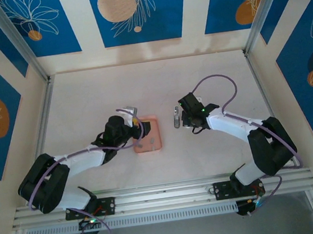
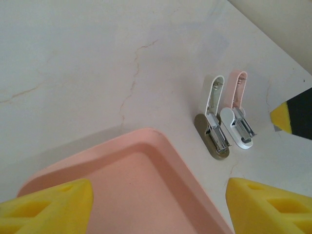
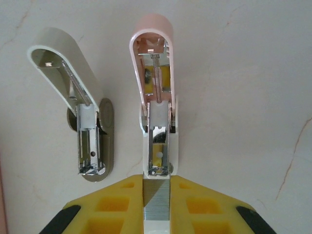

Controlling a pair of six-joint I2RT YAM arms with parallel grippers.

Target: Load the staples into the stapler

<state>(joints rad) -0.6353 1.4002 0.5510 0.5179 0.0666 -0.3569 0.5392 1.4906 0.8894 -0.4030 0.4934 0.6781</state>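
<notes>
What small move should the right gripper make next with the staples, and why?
Probably ease the right gripper forward a little, so that the staples slide into the open metal channel of the stapler. The strip is pinched between the yellow fingers, it seems lined up with the channel's near end, and the pink lid is swung open.

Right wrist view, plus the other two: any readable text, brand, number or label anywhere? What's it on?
No readable text in any view.
Pink stapler: no brand or marking visible.
White stapler: none visible.
Staple strip: bare metal, no print.
Tray: plain pink.
Wall panels: leaf and circle patterns, no lettering.
</notes>
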